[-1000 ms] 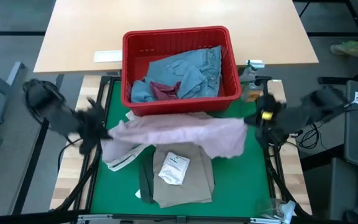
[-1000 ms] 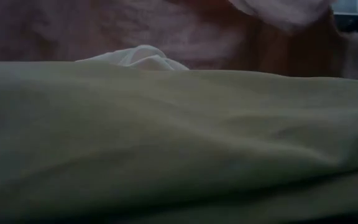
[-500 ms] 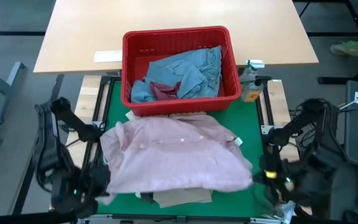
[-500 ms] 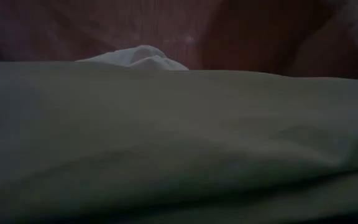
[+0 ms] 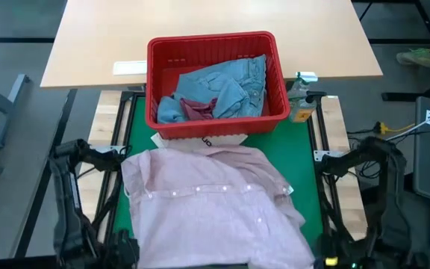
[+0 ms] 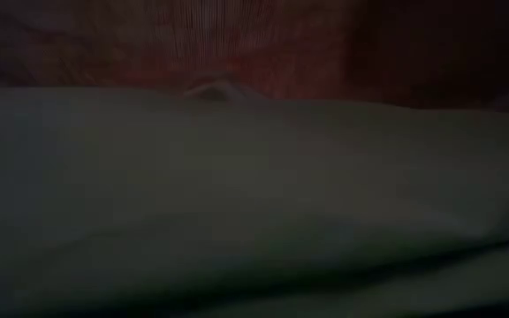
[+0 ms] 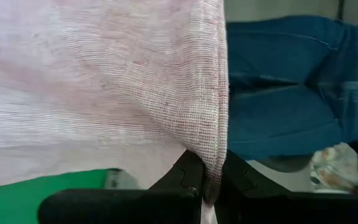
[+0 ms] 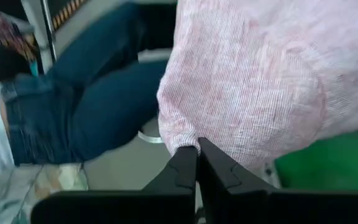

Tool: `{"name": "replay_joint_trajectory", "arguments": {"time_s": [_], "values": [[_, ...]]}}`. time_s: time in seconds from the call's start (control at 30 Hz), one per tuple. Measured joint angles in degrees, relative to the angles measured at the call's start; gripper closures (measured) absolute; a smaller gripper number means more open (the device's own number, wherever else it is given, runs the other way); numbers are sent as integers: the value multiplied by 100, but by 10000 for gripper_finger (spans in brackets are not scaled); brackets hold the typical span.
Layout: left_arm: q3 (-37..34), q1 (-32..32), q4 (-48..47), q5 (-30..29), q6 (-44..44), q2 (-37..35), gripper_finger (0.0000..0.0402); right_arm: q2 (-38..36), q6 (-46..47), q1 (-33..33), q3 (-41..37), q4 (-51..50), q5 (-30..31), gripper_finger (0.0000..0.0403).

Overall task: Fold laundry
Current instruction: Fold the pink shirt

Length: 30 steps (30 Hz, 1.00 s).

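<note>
A mottled pink top [image 5: 215,202] with a row of buttons lies spread over the green mat [image 5: 136,119], its button row running left to right. It covers the pile beneath it. My left gripper [image 5: 125,248] is at the top's near left corner and my right gripper [image 5: 321,255] at its near right corner, each shut on pink cloth. The low view is dark: a dim beige cloth [image 6: 254,194] fills it, with pink cloth behind. My left gripper pinches a fold of the pink top's near left corner [image 7: 213,163] between its two fingers, slanting down from the near left. The cloth spreads away from the fingers toward the mat. My right gripper pinches a bunched fold at the top's near right corner [image 8: 191,138] between its two fingers, slanting down from the near right. The cloth billows out past the fingertips toward the mat.
A red basket [image 5: 164,60] stands at the mat's far edge with light blue denim [image 5: 226,84] and a dark red garment [image 5: 198,109] inside. A small bottle [image 5: 301,104] stands to its right. A person in blue jeans [image 7: 291,93] stands past the table's near edge.
Both grippers have swung from beside the basket toward the table's near edge and down, tipping further downward, still shut on the pink top. The top, hanging bunched between them before, is now drawn out flat over the mat and covers the beige trousers and a white packet.
</note>
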Motion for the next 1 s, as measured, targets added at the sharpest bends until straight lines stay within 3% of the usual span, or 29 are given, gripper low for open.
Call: {"name": "replay_joint_trajectory", "arguments": {"time_s": [0.17, 0.57, 0.8, 1.0], "values": [[2, -48, 605, 297, 26, 423, 391, 358, -17, -8, 0, 317, -576, 398], [2, -166, 608, 497, 24, 580, 391, 439, -21, -11, 36, 462, -895, 398], [2, -150, 364, 491, -8, 557, 391, 433, -24, -62, 173, 347, -821, 398], [2, 4, -367, 425, -13, 557, 391, 212, -2, -130, 179, -130, -151, 398]]}}
